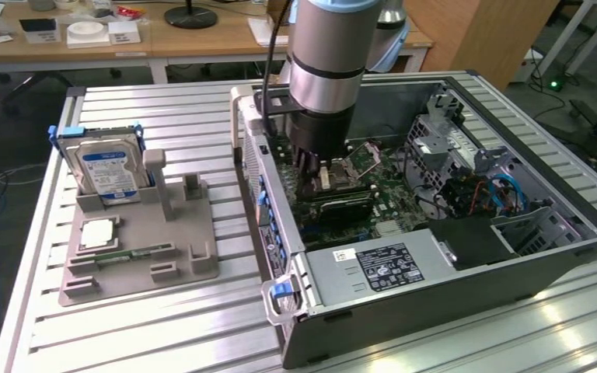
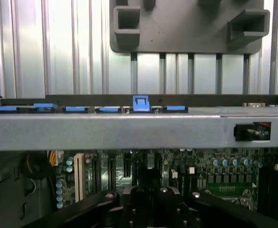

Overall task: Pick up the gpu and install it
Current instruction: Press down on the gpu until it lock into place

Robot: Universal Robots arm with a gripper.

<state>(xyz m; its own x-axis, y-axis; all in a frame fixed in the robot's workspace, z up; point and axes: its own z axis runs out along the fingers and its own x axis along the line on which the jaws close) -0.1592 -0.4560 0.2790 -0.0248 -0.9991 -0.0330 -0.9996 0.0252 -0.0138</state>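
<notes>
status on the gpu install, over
End effector shut, down inside the open PC case over the motherboard. No GPU visible on the board beneath it. Nothing obstructing.

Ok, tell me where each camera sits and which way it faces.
Exterior view: off the arm, high, looking down at the open PC case and grey holder; the arm reaches into the case.
Wrist view: on the wrist inside the case, facing the motherboard and case wall; the gripper is shut.
Shared: case, motherboard, holder.
</notes>
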